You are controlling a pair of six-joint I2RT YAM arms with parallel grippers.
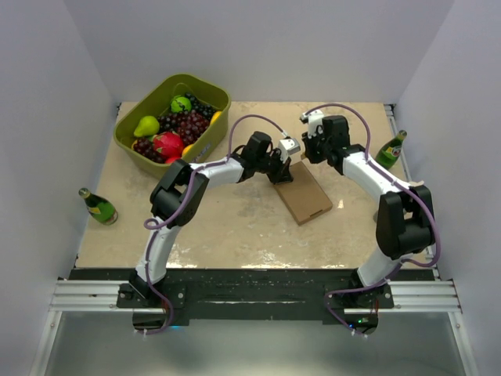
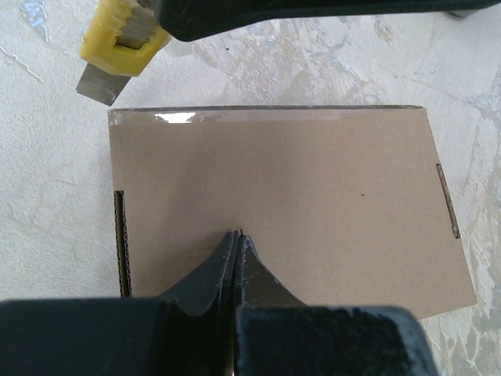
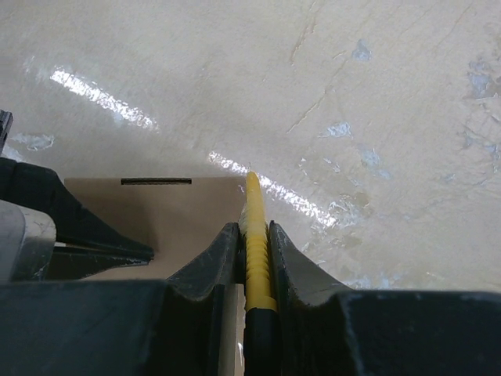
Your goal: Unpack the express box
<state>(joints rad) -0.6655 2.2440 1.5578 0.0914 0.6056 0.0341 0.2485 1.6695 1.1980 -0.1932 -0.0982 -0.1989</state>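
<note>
Beige marbled table [image 1: 235,227], white walls [image 1: 258,47], flat express box [image 1: 307,196], right claw [image 3: 254,232] gripping knife [image 2: 124,35]

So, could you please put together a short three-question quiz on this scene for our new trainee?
1. Multiple choice: what does the right claw hold?
A) a pear
B) a yellow utility knife
C) a roll of tape

2. True or false: the left claw, over the express box, is wide open.

3. Short answer: how many green bottles appear in the top view?

Key:
1. B
2. False; it is shut.
3. Two, one at each side of the table.
</note>
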